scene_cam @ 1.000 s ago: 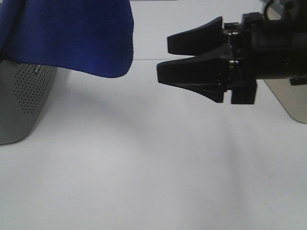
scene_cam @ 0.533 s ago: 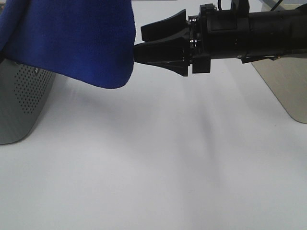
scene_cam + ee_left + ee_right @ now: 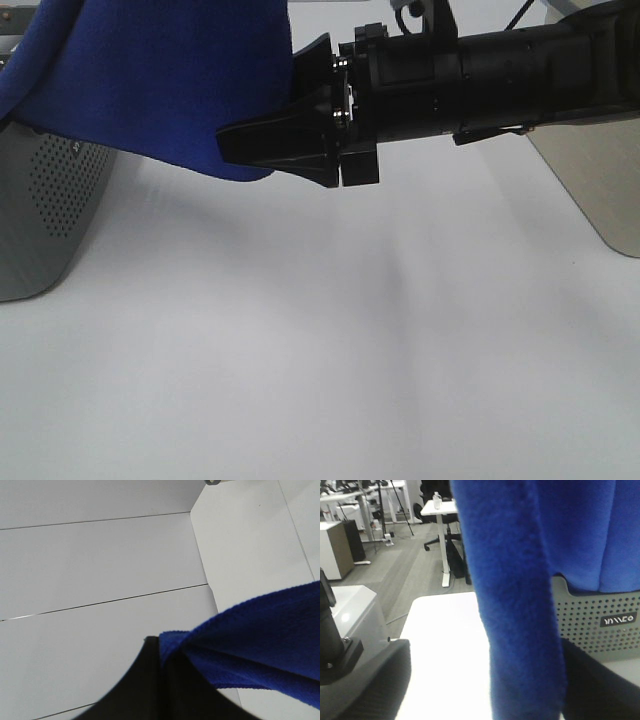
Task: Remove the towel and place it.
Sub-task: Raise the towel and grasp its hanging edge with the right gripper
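The royal-blue towel [image 3: 150,80] hangs at the upper left of the exterior high view, draped down over a grey housing. My right gripper [image 3: 265,105] reaches across from the right and is open. Its lower finger lies in front of the towel's hanging edge and its upper finger goes behind it. In the right wrist view a fold of the towel [image 3: 520,580] hangs between the two dark fingers [image 3: 365,680]. In the left wrist view my left gripper [image 3: 159,652] is shut on a corner of the towel [image 3: 260,645], which spreads away from the black fingertip.
A grey perforated housing [image 3: 50,200] stands at the left under the towel, and another grey block [image 3: 600,190] at the right. The white table [image 3: 320,350] fills the foreground. The right wrist view shows the perforated housing [image 3: 600,615] and office desks beyond.
My right gripper has travelled left, from well clear of the towel to having its open fingers on both sides of the hanging edge. The towel has hardly moved.
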